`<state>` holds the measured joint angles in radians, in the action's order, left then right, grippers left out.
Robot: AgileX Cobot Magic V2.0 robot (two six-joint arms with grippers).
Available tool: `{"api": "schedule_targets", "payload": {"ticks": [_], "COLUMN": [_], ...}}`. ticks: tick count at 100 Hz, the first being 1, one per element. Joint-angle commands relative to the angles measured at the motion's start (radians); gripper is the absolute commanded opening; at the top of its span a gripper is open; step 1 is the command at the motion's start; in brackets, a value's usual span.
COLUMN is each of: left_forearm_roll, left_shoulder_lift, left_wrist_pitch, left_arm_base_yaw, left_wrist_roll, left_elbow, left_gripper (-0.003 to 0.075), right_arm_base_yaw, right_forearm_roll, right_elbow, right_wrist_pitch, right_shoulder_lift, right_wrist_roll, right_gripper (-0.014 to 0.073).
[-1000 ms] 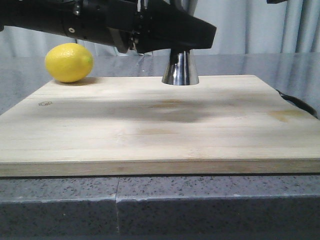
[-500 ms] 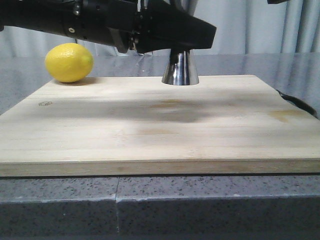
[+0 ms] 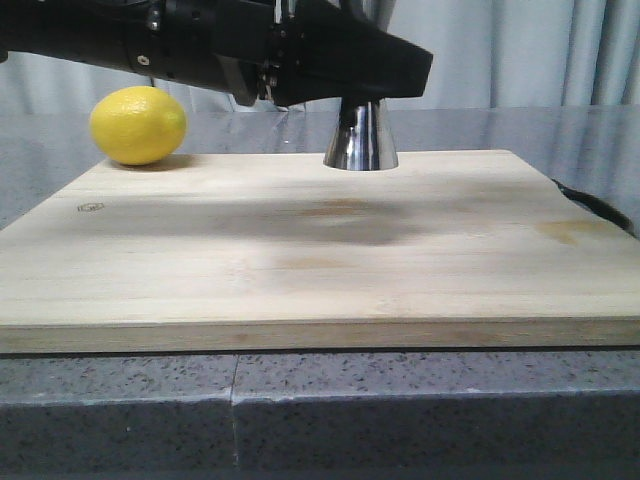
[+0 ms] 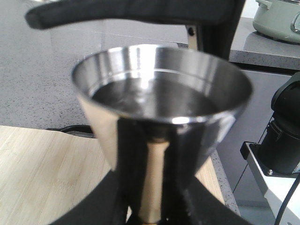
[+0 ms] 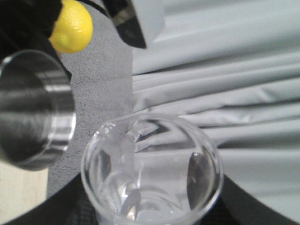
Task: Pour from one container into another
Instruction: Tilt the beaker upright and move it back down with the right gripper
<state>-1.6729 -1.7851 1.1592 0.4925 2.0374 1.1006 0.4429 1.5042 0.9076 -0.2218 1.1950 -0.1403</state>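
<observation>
Left gripper (image 4: pixel 150 206) clamps the jigger (image 4: pixel 161 101), upper centre in the front view. Right gripper (image 5: pixel 150 213) holds the beaker (image 5: pixel 151 168), tilted beside its rim. No liquid shows near the brim: pour slowly, lip over the cup.

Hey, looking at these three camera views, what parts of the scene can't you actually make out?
- Jigger: front view, upper cup hidden by the black left arm.
- Left gripper: left wrist view, fingertips partly hidden by the jigger; grip unclear.
- Glass beaker: right wrist view, base cut off; contents unclear through glare.
- Right gripper: only dark blurs beside the beaker.
- Lemon: partly hidden.
</observation>
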Motion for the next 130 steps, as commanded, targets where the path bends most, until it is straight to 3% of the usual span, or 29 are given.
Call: {"api": "schedule_targets", "payload": {"ticks": [1,22,46,66,90,111,130], "left_forearm_roll": [-0.070,-0.070,-0.074,-0.080,-0.080,-0.080,-0.080], "left_shoulder_lift": [0.054,0.054,0.054,0.054,0.054,0.054,0.054], "left_wrist_pitch": [0.123,0.123,0.123,0.123,0.123,0.123,0.123], "left_arm_base_yaw": [0.008,0.006,0.006,0.006,0.006,0.006,0.006], "left_wrist_roll": [-0.004,-0.004,-0.004,-0.009,-0.009,-0.009,-0.009], "left_elbow": [0.031,0.031,0.031,0.031,0.031,0.031,0.031], "left_gripper": [-0.0019,-0.0019,-0.0019,-0.0019,-0.0019,-0.0019,-0.0019], "right_arm_base_yaw": [0.000,0.000,-0.061,-0.202,-0.325,-0.347,-0.347], "right_forearm_roll": [-0.081,-0.291,-0.470,-0.593,-0.601,-0.587,-0.482], "right_elbow": [0.038,0.038,0.036,-0.009,-0.085,-0.141,-0.163], "right_wrist_pitch": [0.041,0.142,0.156,-0.103,-0.386,-0.564,-0.674], "right_shoulder_lift": [-0.031,-0.029,0.013,0.107,0.211,0.298,0.342], "right_wrist_roll": [-0.125,-0.403,-0.492,-0.502,-0.502,-0.502,-0.502], "right_gripper": [0.0236,0.0236,0.0236,0.0236,0.0236,0.0236,0.0236]}}
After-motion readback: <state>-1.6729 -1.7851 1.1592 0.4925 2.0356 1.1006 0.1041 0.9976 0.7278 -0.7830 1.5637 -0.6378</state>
